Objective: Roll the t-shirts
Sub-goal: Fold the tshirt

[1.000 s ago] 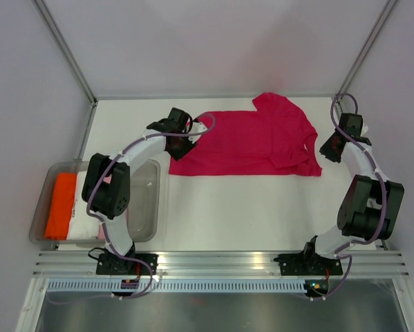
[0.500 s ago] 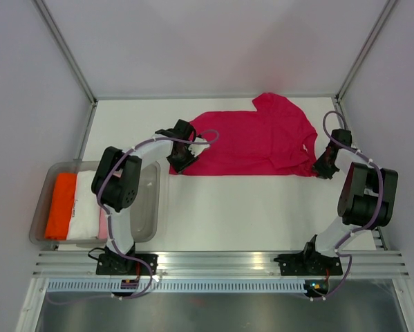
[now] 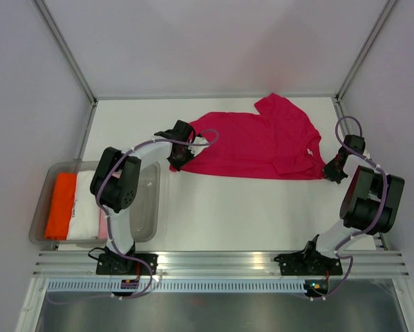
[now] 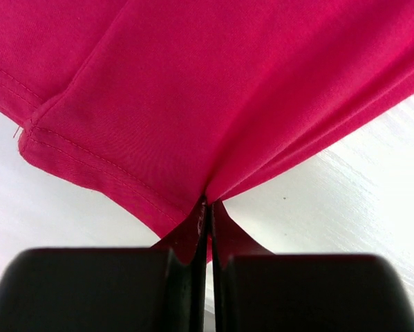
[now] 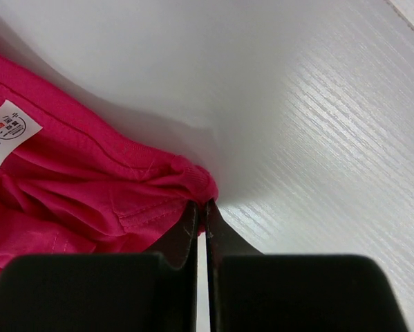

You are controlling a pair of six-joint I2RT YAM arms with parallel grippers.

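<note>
The magenta-red t-shirt (image 3: 262,142) lies spread across the back of the white table (image 3: 241,207), folded lengthwise, one sleeve pointing to the back. My left gripper (image 3: 176,163) is shut on its left hem corner; the left wrist view shows the cloth (image 4: 213,90) pinched between the jaws (image 4: 208,207). My right gripper (image 3: 329,173) is shut on the shirt's right end near the collar; the right wrist view shows bunched cloth (image 5: 103,200) with a white label (image 5: 10,129) off to the left. Orange (image 3: 60,205), white (image 3: 86,200) and pale pink (image 3: 103,223) t-shirts lie in the bin.
A clear plastic bin (image 3: 151,207) stands at the table's left edge beside the left arm. Metal frame posts (image 3: 68,55) and grey walls enclose the table. An aluminium rail (image 3: 220,261) runs along the near edge.
Both grippers came down from beside the shirt and closed on its two ends. The right end of the shirt has been drawn a little to the right, stretching the cloth flatter.
</note>
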